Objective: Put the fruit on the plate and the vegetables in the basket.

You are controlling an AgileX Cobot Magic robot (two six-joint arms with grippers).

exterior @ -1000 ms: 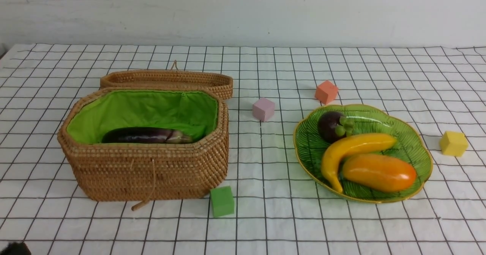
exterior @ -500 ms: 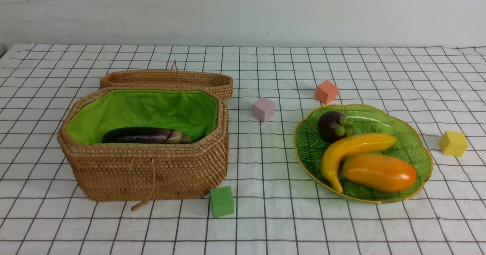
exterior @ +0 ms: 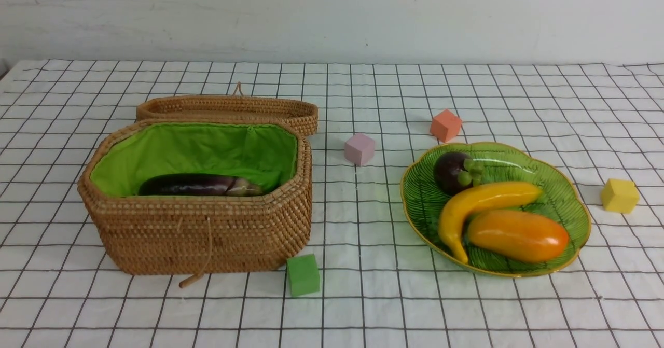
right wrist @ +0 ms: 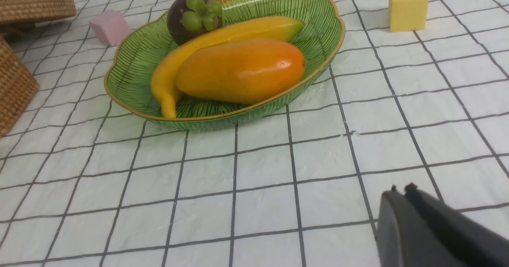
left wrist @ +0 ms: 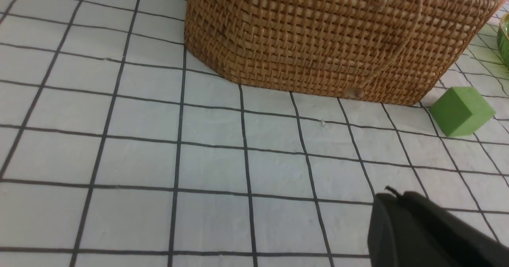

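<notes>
The banana [exterior: 480,205], the mango [exterior: 519,235] and the mangosteen [exterior: 454,171] lie on the green leaf plate [exterior: 423,203]; they also show in the right wrist view, with the mango [right wrist: 240,70] in front. The wicker basket [exterior: 207,231] stands open at the left with the eggplant [exterior: 192,184] inside. The carrot and the pale-green piece are hidden. Neither gripper shows in the front view. My left gripper [left wrist: 391,195] is shut and empty, near the basket's front wall [left wrist: 318,40]. My right gripper [right wrist: 399,191] is shut and empty, in front of the plate [right wrist: 131,60].
Small cubes lie on the checked cloth: green [exterior: 303,274] at the basket's front corner, pink [exterior: 359,149] between basket and plate, orange [exterior: 445,125] behind the plate, yellow [exterior: 619,195] to its right. The basket lid [exterior: 228,108] lies open behind the basket.
A dark bit of the left arm at the bottom-left corner of the front view has gone out of view. Nothing else has moved.
</notes>
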